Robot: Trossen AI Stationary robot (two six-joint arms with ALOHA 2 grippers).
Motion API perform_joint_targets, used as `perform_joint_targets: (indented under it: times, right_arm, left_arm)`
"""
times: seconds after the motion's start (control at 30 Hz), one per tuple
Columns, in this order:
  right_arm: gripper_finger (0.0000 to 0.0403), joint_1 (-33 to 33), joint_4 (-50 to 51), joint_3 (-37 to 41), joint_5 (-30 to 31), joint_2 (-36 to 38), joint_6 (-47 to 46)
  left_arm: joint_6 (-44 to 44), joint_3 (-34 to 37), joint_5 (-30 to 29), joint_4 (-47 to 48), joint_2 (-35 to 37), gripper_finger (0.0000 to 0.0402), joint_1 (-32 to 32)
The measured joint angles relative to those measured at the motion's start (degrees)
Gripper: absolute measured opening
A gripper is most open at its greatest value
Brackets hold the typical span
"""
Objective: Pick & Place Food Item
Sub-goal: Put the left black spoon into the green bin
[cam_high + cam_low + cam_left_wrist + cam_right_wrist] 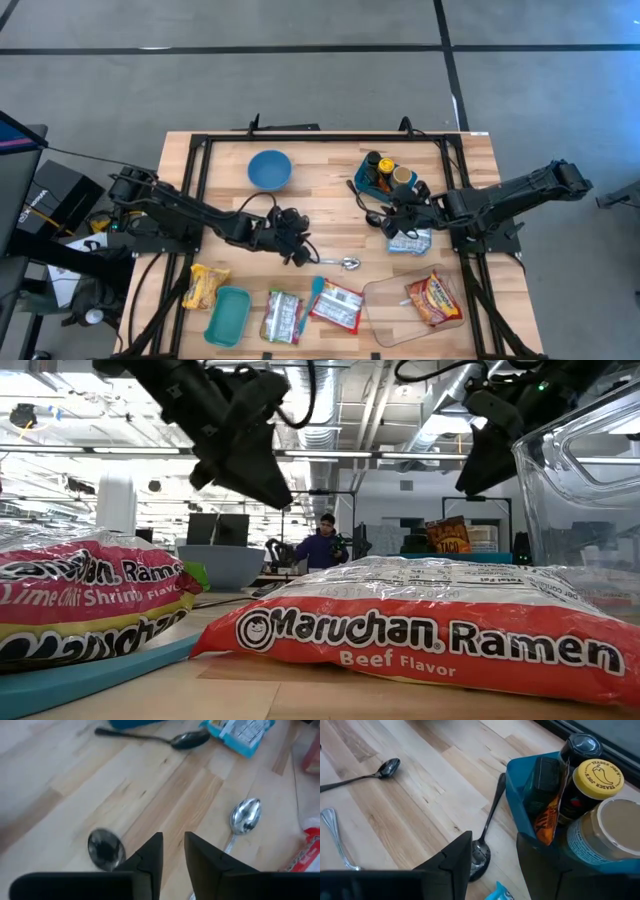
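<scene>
High view shows our left pincer [297, 252] mid-surface, fingers narrowly apart, holding nothing; our right pincer [392, 215] spread beside the condiment bin [385, 178]. Ramen packs [335, 306] line the near edge; next we must reach them.

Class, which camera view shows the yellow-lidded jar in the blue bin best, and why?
The right wrist view: the yellow-lidded jar appears close, its lid print visible, standing in the blue bin. The high view shows only a small lid. The low and left wrist views don't show it.
</scene>
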State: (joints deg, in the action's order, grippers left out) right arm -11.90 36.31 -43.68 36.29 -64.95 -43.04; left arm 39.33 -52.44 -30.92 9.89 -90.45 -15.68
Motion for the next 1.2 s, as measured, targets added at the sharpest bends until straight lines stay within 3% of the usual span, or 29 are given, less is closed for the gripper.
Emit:
perform_joint_targets:
  times: [0.4,0.57,0.8,1.2]
  right_arm:
    - [0.015,-0.04,-2.88,0.02,0.01,0.02,1.49]
    - [0.015,-0.02,-3.47,0.02,0.05,0.02,4.73]
    - [0.015,0.02,-7.12,0.02,0.07,0.02,11.91]
    - [0.015,0.02,-6.87,0.02,0.05,0.02,15.16]
  left_arm:
    - [-3.03,-9.19,0.97,7.52,-10.24,0.005,2.48]
    - [2.56,-11.59,2.15,16.41,-10.79,0.0045,3.49]
    - [13.56,-11.59,9.65,28.27,-10.43,0.0043,5.78]
    - [15.04,-11.57,18.44,28.09,-10.43,0.0047,7.96]
